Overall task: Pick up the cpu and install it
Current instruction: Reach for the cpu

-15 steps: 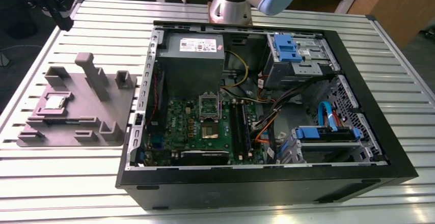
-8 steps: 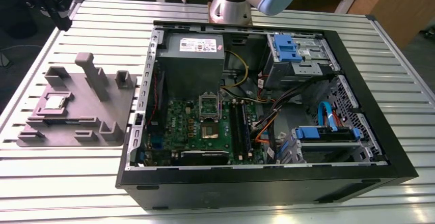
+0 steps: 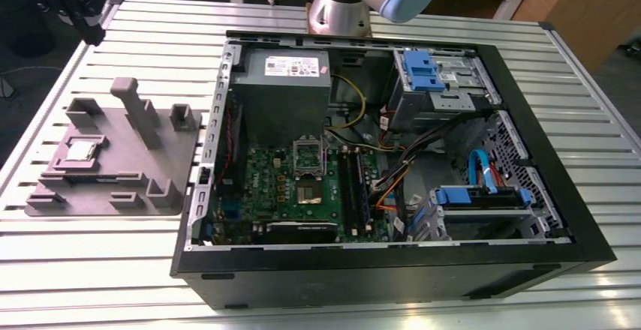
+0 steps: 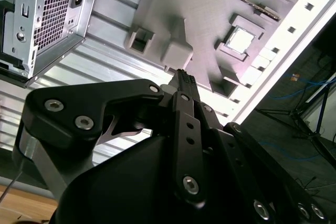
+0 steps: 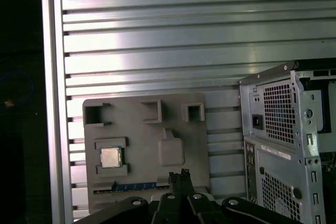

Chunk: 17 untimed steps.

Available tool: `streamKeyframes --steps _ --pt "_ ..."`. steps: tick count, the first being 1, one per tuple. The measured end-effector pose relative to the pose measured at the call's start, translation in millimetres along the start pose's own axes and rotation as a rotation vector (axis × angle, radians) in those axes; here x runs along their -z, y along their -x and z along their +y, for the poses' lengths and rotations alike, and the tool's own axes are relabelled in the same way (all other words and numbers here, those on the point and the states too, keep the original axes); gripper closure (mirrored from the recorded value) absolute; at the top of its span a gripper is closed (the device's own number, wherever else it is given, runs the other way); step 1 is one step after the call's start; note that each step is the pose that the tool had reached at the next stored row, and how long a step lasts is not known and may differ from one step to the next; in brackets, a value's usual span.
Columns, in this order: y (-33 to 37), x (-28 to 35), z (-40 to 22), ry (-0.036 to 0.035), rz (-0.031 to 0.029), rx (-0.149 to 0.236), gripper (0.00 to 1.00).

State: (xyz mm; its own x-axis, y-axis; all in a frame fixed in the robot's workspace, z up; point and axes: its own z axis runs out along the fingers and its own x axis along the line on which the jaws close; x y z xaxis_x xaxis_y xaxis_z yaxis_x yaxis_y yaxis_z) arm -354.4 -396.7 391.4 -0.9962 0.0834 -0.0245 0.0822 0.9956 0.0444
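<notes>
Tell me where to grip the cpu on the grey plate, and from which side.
Grip the cpu by two opposite thin edges, coming straight down from above. It lies flat, top up, in a shallow seat on the grey plate, with raised lips close around it, so a sideways approach looks blocked.

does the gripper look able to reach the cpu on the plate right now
Probably yes. The cpu lies uncovered in its recess on the plate, and the gripper hangs above the plate with open space between. The tall blocks stand apart from the cpu.
</notes>
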Motion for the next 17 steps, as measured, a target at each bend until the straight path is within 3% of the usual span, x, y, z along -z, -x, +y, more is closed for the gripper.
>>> streamKeyframes --steps 6,11,17 --pt "-5.3 0.1 -0.4 0.0 0.0 0.0 0.9" --pt "-25.2 0.2 -1.8 0.0 0.0 0.0 0.9" --pt "-39.8 0.1 -3.1 0.0 0.0001 0.0 0.9"
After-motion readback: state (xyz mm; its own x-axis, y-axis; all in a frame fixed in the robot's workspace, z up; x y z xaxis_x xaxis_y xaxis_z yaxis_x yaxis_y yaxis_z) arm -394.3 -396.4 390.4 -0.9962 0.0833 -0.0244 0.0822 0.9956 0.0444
